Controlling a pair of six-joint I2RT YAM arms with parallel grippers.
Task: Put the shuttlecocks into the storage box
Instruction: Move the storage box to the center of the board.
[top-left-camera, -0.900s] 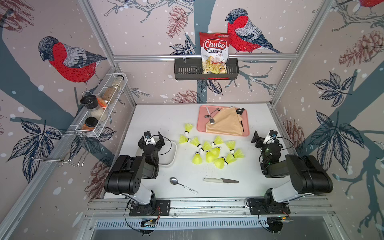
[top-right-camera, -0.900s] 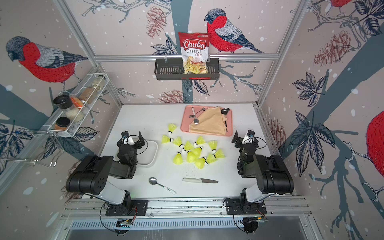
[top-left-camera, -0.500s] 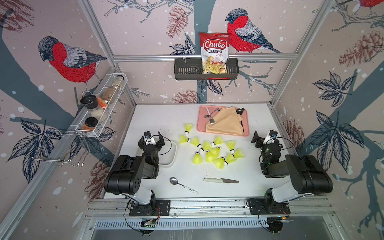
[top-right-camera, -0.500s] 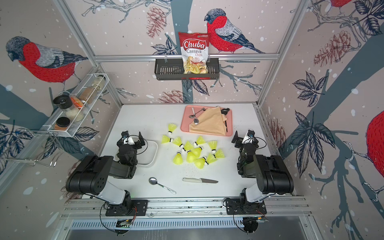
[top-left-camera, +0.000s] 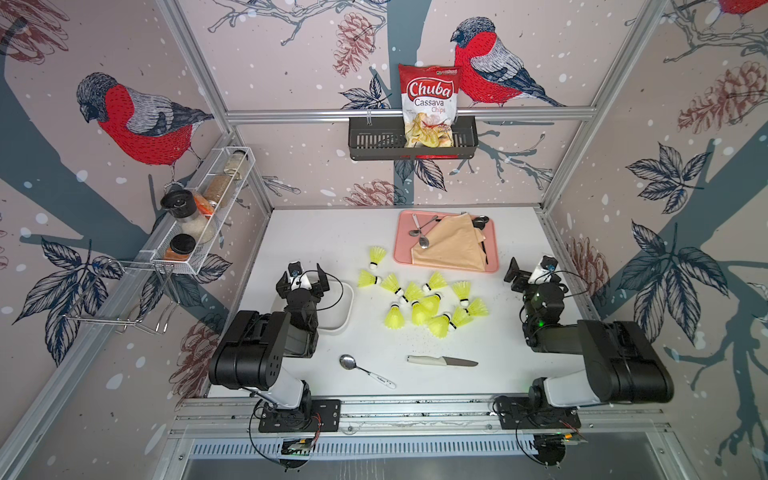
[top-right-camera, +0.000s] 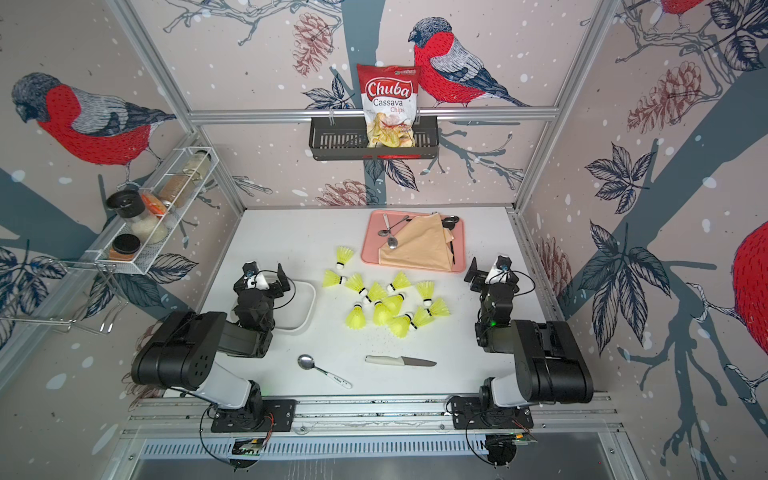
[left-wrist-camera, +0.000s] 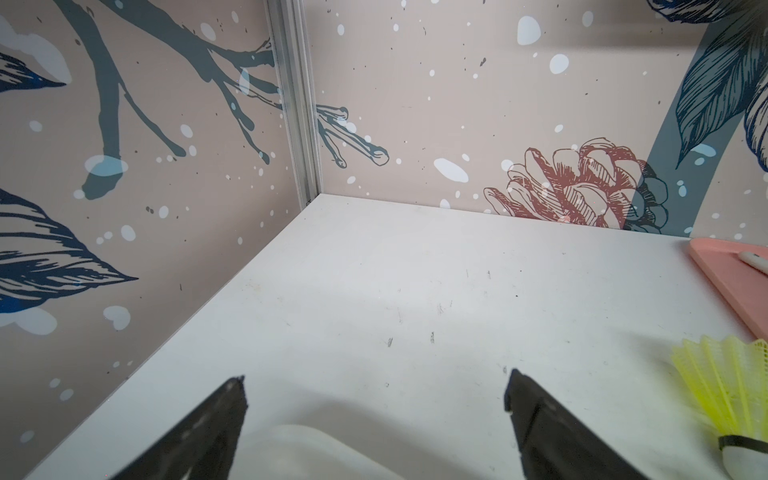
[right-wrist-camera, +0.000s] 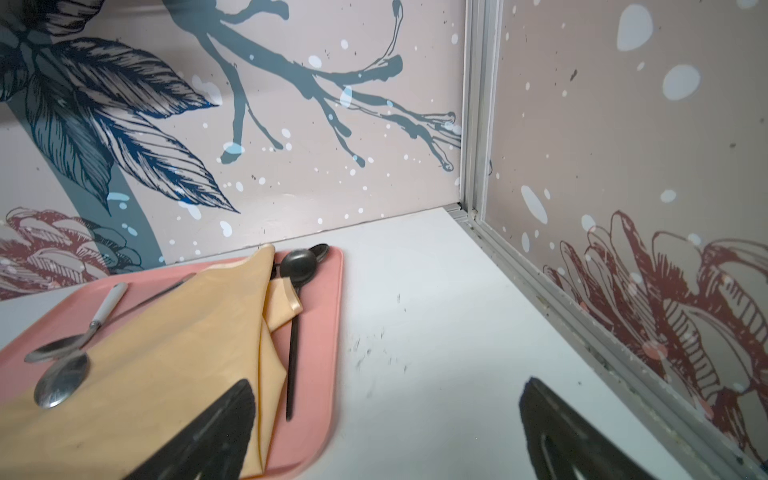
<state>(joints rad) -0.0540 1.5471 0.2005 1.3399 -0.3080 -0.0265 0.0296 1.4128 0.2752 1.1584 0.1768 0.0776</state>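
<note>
The left gripper (top-left-camera: 304, 277) has its jaws spread wide, holding nothing, over the storage box (top-left-camera: 347, 309) at the desk's (top-left-camera: 324, 232) 9 o'clock. The right gripper (top-left-camera: 533, 275), at 3 o'clock, also has its jaws wide apart and bare. There are about twelve shuttlecocks (top-left-camera: 394, 318), overlapping so the count is unsure. All lie on the desk around centre, at the box's 3 o'clock. One knife (top-left-camera: 440, 361) lies at 6 and one spoon (top-left-camera: 363, 368) at 7.

Bright, even; wide-angle edge distortion.
</note>
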